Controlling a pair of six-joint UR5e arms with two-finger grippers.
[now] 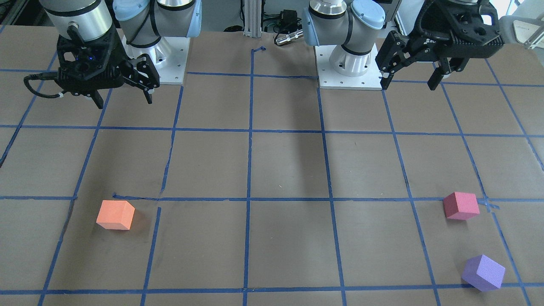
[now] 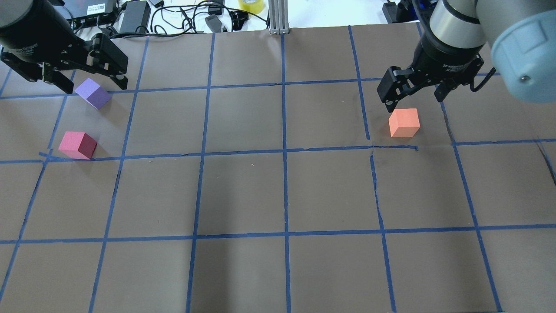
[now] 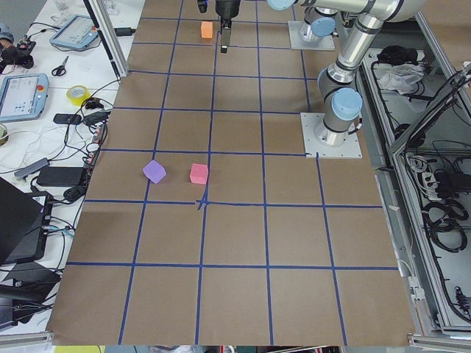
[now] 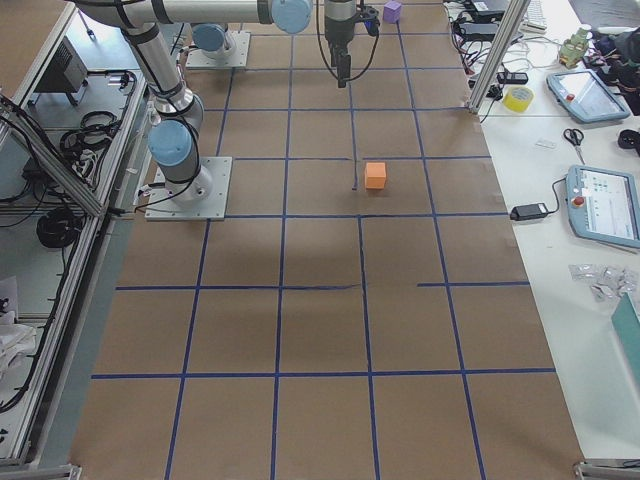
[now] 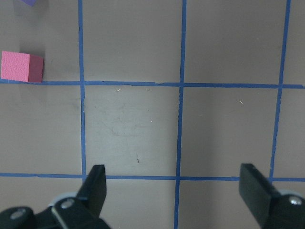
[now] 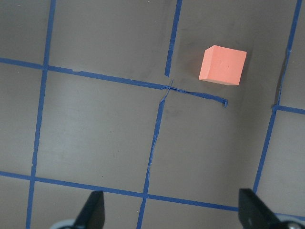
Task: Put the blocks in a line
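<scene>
The orange block (image 2: pixel 404 123) lies on the right half of the table. It also shows in the front view (image 1: pixel 115 215) and the right wrist view (image 6: pixel 222 65). The pinkish red block (image 2: pixel 78 144) and the lavender purple block (image 2: pixel 92 93) lie close together at the far left; both show in the front view, red (image 1: pixel 461 205) and purple (image 1: pixel 483 272). My left gripper (image 2: pixel 95 84) is open and empty, raised above the table near my base. My right gripper (image 2: pixel 413 99) is open and empty, also raised. The red block shows in the left wrist view (image 5: pixel 21 67).
The brown table (image 2: pixel 282 195) carries a grid of blue tape lines. The arm bases (image 1: pixel 350 70) stand at my side of it. Cables, power bricks and a yellow tape roll (image 2: pixel 251 5) lie beyond the far edge. Tablets (image 4: pixel 605 205) lie on a side bench.
</scene>
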